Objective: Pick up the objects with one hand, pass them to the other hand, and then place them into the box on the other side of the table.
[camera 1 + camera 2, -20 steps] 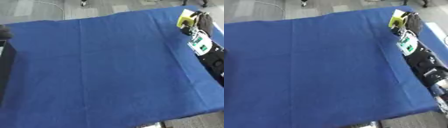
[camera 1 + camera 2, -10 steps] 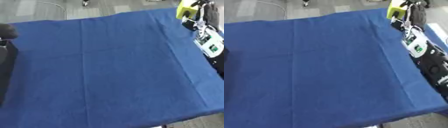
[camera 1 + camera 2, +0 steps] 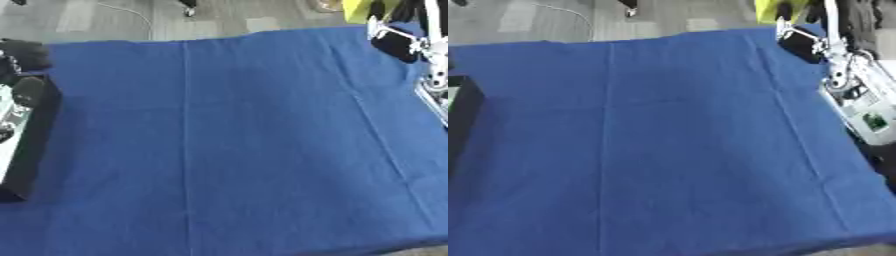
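A yellow object (image 3: 354, 7) shows at the top right, just past the far corner of the blue-covered table (image 3: 227, 140). My right hand (image 3: 398, 45), black with white and silver arm parts behind it, hangs right below and beside the yellow object; the blur hides whether it holds it. A black box (image 3: 35, 150) with a pale inside stands at the table's left edge. Dark rounded shapes (image 3: 22, 52) sit above the box's far end; they look like my left hand, too blurred to read.
Grey floor with a thin cable (image 3: 131, 15) lies beyond the far edge. My right arm's white housing with a green mark (image 3: 872, 117) runs along the table's right edge. The blue cloth shows long fold creases (image 3: 185, 125).
The right hand and the yellow object have risen toward the far right corner. The camera has also shifted, bringing the box on the left further into view.
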Available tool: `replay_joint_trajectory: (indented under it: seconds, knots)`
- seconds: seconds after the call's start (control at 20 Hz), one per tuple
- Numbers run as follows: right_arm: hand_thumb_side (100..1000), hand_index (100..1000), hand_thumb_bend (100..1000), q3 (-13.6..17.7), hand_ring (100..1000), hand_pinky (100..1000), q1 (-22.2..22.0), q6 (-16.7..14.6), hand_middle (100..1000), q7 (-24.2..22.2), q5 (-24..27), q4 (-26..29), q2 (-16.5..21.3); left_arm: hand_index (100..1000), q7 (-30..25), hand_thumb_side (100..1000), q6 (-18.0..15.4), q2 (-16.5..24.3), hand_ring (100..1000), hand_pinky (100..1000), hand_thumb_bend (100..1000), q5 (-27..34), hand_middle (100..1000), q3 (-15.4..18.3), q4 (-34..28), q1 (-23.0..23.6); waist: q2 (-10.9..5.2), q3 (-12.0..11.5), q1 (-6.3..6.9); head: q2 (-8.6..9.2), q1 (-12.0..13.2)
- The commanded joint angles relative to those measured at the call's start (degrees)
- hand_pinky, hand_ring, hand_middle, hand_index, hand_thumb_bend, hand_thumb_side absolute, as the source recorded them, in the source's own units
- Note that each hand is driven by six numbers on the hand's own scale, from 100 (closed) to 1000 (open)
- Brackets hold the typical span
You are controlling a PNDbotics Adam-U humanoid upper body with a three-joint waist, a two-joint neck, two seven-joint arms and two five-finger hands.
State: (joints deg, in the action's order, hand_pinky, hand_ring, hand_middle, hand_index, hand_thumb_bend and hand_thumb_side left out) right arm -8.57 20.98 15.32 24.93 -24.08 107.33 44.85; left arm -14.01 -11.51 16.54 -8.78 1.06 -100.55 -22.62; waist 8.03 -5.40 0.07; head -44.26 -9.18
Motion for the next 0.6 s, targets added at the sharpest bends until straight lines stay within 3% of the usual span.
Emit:
replay_joint_trajectory:
  seconds: [0.05,0.3,0.6]
  knots:
    - [100,338,100,-0.3,389,653,-0.1,-1.5,193,-2.8,-0.7,6.5,1.5,784,0.5,697,-0.1,2.5,700,774,476,-0.2,695,0.8,0.3,-1.5,-1.74,0.1,-0.78,0.14,1.2]
    - [100,340,100,-3.4,390,655,1.0,-10.2,194,-5.6,0.0,7.2,0.2,786,0.2,700,-0.3,4.1,701,775,475,-0.2,698,0.5,1.9,-3.1,-1.95,0.3,-0.83,0.14,2.1]
    - [100,339,100,-7.8,387,657,4.3,-18.5,191,-9.8,3.2,7.3,-2.1,795,-1.2,708,-0.8,4.9,706,778,479,0.2,705,-0.5,3.8,-4.9,-2.03,0.3,-0.75,0.14,3.4]
